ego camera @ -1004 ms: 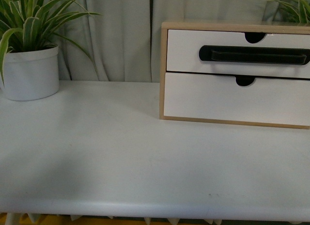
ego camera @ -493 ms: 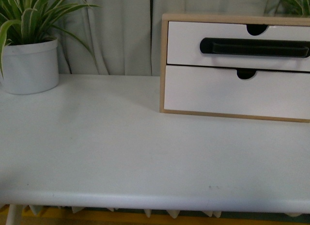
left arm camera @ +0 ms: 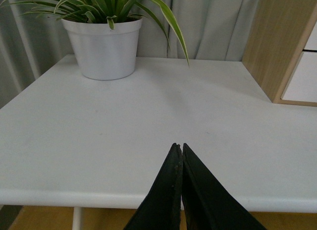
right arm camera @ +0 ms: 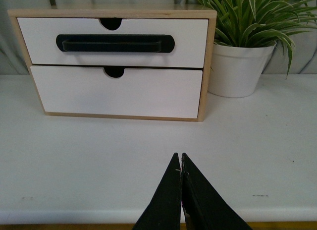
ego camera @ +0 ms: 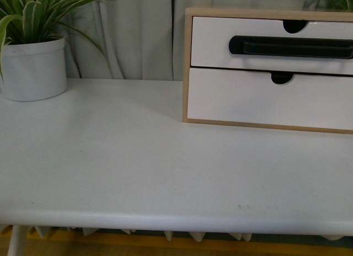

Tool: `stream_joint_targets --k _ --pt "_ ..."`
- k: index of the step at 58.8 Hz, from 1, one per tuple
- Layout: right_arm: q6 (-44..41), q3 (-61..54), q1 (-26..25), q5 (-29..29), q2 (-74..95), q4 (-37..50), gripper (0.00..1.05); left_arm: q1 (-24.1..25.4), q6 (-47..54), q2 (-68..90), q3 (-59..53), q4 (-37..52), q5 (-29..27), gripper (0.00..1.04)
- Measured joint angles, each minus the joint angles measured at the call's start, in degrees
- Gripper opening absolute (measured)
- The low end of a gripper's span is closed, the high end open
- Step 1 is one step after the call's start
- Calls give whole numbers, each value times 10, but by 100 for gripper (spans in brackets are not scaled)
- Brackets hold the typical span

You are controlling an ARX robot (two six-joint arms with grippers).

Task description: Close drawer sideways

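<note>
the wide white drawer with the long black bar handle sits in the light wood box, at about one o'clock on the big white table in the front view. its face looks level with the plain white drawer front under it, so i think it is already pushed in. since a moment ago the box has slid a little higher in the front view and the white plant pot at ten o'clock moved too, so the camera shifted, not the drawer. the left claw is pressed together, holding nothing. the right claw is pressed together too, well back from the drawer. the job looks done.
</note>
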Motion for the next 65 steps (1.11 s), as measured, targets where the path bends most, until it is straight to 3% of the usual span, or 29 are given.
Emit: stream_joint_targets --k 7,42,49,65 --pt "0 -8 0 -1 -67 -74 1 0 0 -33 0 -29 -1 4" --pt "0 -26 0 -1 -101 -76 1 0 -1 -132 0 -129 0 4" --pt "0 -26 0 0 -101 -76 1 0 -1 -212 0 -224 0 4" --pt "0 -26 0 0 -101 -76 1 0 -1 -230 0 -230 0 4"
